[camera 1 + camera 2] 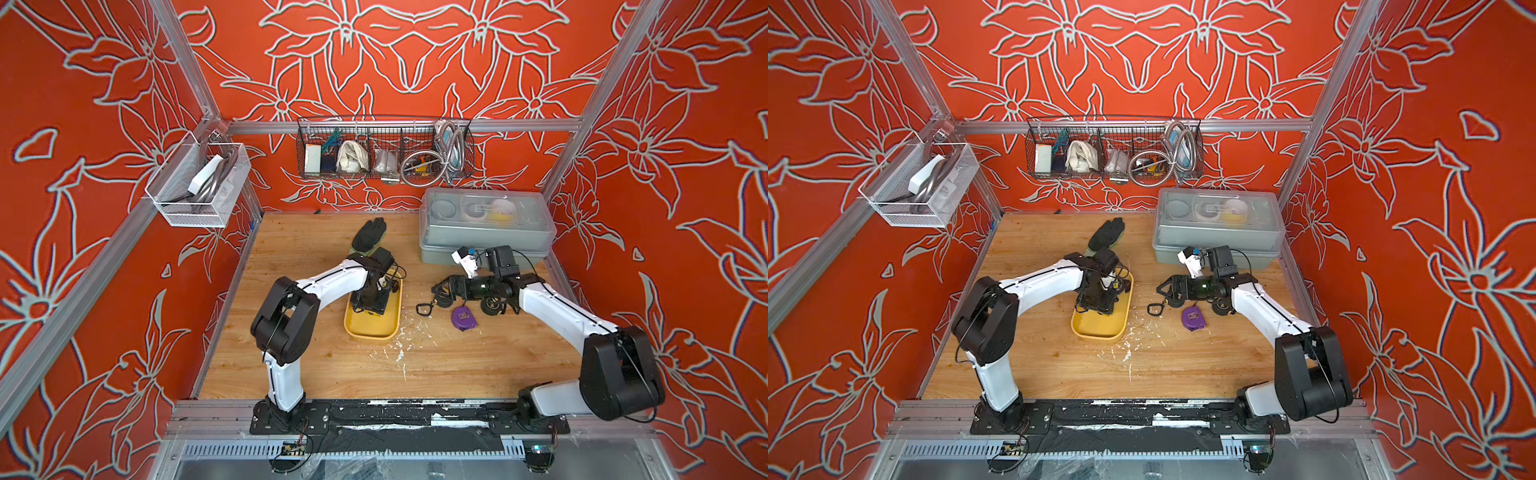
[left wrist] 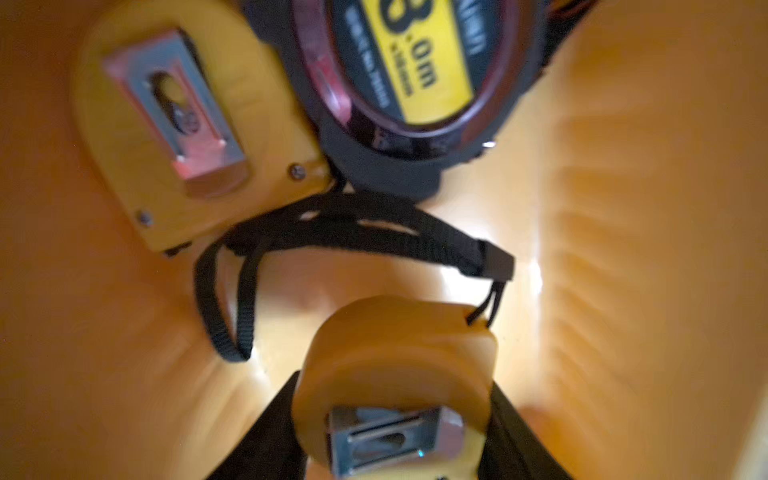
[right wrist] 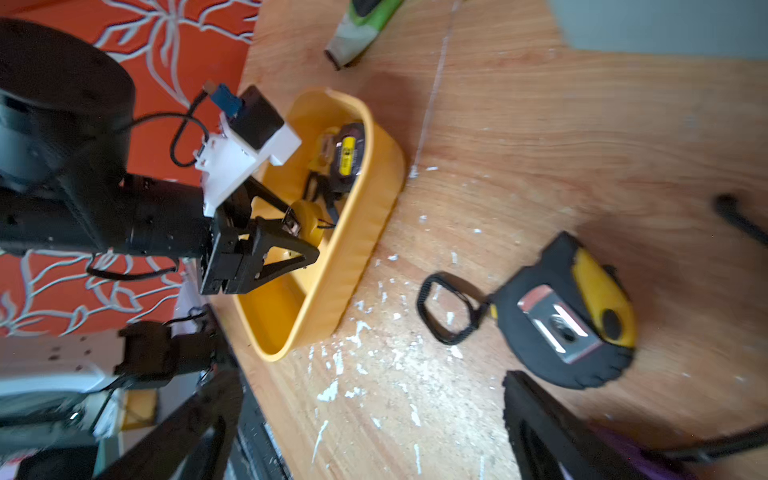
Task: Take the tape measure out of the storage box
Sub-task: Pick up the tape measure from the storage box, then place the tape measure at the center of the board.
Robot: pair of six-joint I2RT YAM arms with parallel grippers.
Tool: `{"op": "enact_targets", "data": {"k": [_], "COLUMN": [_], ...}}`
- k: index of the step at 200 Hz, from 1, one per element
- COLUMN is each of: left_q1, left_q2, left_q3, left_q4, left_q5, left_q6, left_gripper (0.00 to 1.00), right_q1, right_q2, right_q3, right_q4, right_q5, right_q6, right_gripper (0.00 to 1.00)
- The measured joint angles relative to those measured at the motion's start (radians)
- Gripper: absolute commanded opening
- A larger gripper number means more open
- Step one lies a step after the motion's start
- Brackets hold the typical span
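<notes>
The mustard-yellow storage box (image 1: 374, 334) (image 1: 1096, 334) (image 3: 365, 216) lies mid-table. My left gripper (image 1: 368, 309) (image 2: 395, 380) (image 3: 305, 228) reaches down into it, and its black fingers press both sides of a small yellow tape measure (image 2: 395, 345) with a metal clip. Two more tape measures lie further along in the box, a yellow one (image 2: 187, 137) and a black one with a yellow label (image 2: 415, 62), with black wrist straps between them. My right gripper (image 1: 435, 293) (image 3: 365, 415) hangs open over the table to the right of the box, holding nothing.
A black-and-yellow tape measure (image 3: 569, 316) with a looped strap and a purple one (image 1: 464, 319) lie on the table by the right gripper. A black glove (image 1: 369, 235) lies behind the box. A grey lidded case (image 1: 486, 224) stands back right. Wire baskets (image 1: 384, 151) hang on the walls.
</notes>
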Motion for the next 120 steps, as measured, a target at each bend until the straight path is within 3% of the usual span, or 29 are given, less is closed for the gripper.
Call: {"op": "enact_targets", "data": {"k": [42,120], "left_q1": [-0.024,-0.074], "left_q2": [-0.209,-0.248], "left_q3": [0.012,0.006], "left_q4": [-0.025,-0.034], "left_q5": [0.107,0.199], "left_q6": [0.115,0.202], "left_gripper": [0.47,0.48], "right_q1": [0.042,0.218], "right_q2": [0.019,0.175], "right_q3": [0.018,0.142], "right_q4": [0.089,0.134], "right_q5": [-0.196,-0.286], "right_q6": [0.043,0.09], "right_gripper": [0.89,0.7]}}
